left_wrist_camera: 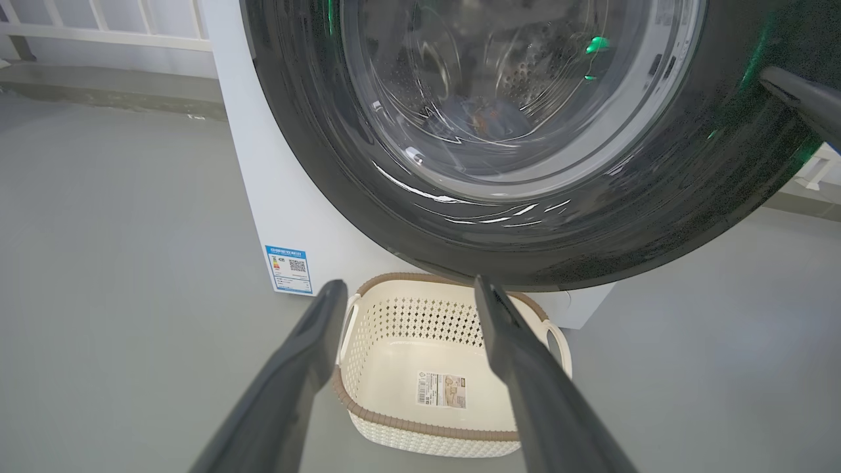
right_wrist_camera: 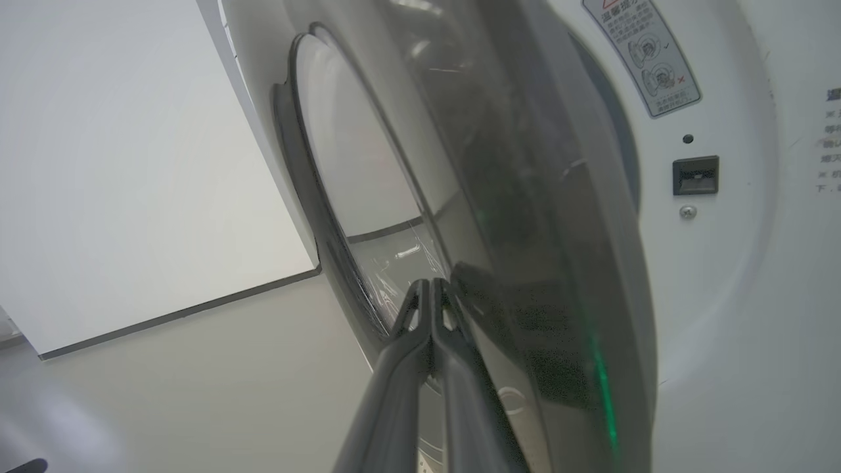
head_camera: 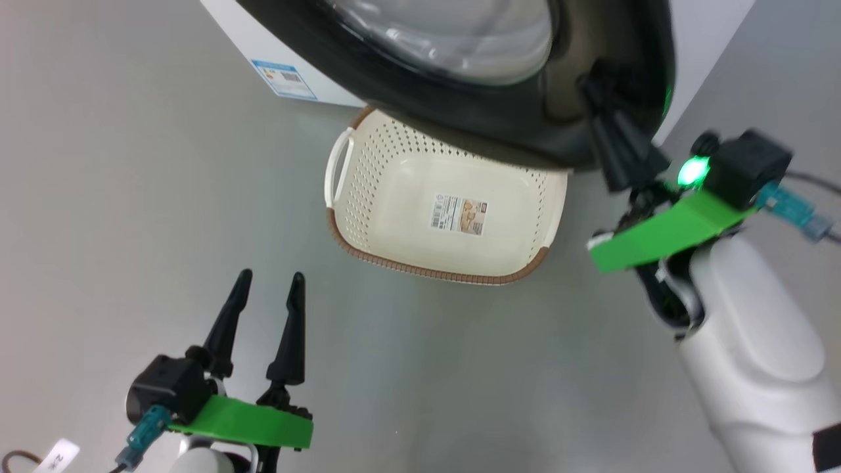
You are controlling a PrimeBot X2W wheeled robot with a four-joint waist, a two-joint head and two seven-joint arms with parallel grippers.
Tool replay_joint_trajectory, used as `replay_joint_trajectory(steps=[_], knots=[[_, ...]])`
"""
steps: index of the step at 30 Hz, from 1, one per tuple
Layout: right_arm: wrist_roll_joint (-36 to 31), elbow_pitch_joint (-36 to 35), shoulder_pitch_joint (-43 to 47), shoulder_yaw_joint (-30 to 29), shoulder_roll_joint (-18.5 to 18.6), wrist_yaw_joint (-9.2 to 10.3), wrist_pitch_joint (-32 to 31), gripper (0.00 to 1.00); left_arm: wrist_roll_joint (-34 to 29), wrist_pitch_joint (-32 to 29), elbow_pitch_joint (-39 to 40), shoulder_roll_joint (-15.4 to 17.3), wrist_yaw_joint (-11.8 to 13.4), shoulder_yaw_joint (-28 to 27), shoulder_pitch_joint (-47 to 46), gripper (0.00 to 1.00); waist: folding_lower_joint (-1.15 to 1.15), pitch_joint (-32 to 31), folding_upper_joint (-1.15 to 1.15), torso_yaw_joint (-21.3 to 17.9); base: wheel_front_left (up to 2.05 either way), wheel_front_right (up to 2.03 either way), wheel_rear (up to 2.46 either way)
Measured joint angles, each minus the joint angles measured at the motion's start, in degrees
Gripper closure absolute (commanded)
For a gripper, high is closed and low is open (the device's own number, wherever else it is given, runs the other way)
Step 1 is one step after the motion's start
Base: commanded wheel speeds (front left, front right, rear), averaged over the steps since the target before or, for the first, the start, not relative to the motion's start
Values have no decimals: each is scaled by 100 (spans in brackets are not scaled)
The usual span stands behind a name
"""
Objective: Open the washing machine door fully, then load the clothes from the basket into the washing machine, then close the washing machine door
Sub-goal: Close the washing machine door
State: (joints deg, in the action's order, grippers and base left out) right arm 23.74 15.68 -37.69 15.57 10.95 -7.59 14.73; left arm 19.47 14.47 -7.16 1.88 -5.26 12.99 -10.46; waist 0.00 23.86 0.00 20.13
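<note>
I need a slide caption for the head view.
Shut right tool at the rim of the washing machine door, over the empty basket; left tool open.

Cream perforated basket, brown rim; glossy black door.

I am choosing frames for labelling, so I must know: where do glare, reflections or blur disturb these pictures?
Head view: the green lamp near the right pincer blooms, and that pincer looks smeared. Left wrist view: white streaks and a green glint lie on the washing machine door. Right wrist view: the door's dark rim is blurred and carries a green reflected streak.
</note>
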Motion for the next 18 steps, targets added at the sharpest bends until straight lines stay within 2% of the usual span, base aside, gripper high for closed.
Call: replay_joint_trajectory(steps=[8, 18], knots=[[-168, 271, -815, -525, -18, 0, 1, 100, 90, 0, -3, -10, 0, 194, -310, 0, 0, 323, 0, 14, 0, 0, 0], [-185, 771, -1856, -798, 53, 0, 1, 100, 191, 4, 33, -15, 2, 325, -572, 0, 0, 784, 0, 88, 0, 0, 0]])
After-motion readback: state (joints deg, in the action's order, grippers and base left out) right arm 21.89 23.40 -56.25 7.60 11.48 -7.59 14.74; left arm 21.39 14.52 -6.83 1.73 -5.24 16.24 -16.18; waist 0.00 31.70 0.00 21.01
